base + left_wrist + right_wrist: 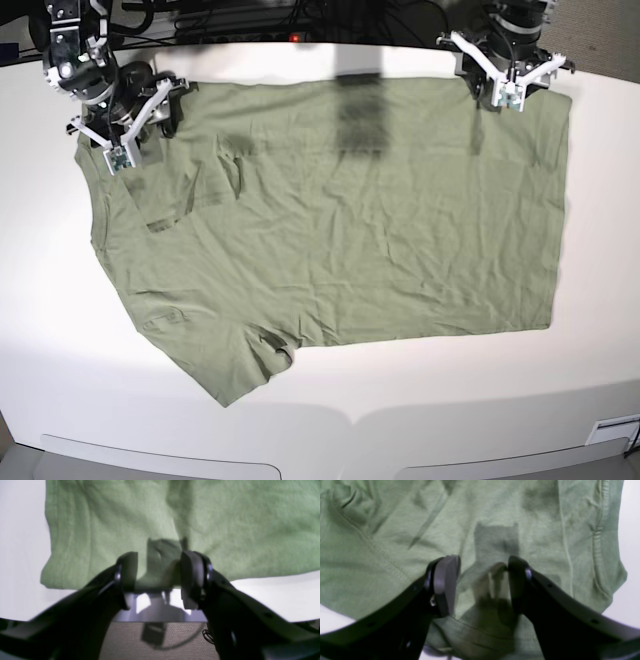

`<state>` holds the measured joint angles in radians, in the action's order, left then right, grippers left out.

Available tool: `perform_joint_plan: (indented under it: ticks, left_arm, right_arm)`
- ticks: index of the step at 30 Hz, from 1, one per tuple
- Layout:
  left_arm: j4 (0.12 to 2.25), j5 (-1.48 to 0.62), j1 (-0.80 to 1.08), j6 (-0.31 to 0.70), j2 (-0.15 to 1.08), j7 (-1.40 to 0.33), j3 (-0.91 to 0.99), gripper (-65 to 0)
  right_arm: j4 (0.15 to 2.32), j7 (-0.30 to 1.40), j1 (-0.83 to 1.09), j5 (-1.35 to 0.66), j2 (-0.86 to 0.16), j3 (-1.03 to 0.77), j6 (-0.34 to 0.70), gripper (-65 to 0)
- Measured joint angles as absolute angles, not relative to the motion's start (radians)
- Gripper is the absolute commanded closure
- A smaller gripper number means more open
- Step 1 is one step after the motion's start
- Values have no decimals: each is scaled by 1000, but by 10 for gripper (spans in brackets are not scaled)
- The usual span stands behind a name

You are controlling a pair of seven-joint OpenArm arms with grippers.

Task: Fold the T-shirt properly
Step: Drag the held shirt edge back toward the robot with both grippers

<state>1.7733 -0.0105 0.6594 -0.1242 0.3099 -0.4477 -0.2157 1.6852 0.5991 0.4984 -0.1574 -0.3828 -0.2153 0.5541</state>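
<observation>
1. The T-shirt (330, 230) lies spread flat and wrinkled on the white table (400, 400), covering most of its middle. One sleeve points toward the table's near edge in the base view, and the straight hem runs along the shirt's right side in that view.
2. The left end effector (515, 85) sits over the shirt's far hem corner, at the far right of the shirt in the base view. In the left wrist view its two dark fingers (128, 572) stand apart over the shirt's edge (175, 517), with green cloth and white table showing in the gap; no fabric is pinched between them.
3. The right end effector (130, 135) sits over the shirt's far shoulder and sleeve area, at the far left of the shirt in the base view. In the right wrist view its fingers (446, 585) are likewise spread, with the shirt (395, 555) lying flat beneath and a small raised fold of cloth between them; whether either finger touches that fold cannot be told.
4. A stitched seam and a ribbed edge of the shirt run beside the right end effector in the right wrist view.
</observation>
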Motion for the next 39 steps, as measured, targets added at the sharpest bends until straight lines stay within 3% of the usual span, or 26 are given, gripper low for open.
perform_joint_plan:
  ticks: [23, 39]
  left_arm:
    - [1781, 1, 715, -131, 310, -414, -216, -291]
    - [1785, 1, 715, -131, 310, -429, -216, -291]
  right_arm:
    - [1721, 558, 653, -169, -384, -315, 563, -329]
    - [1790, 622, 650, -134, -380, -348, 529, -329]
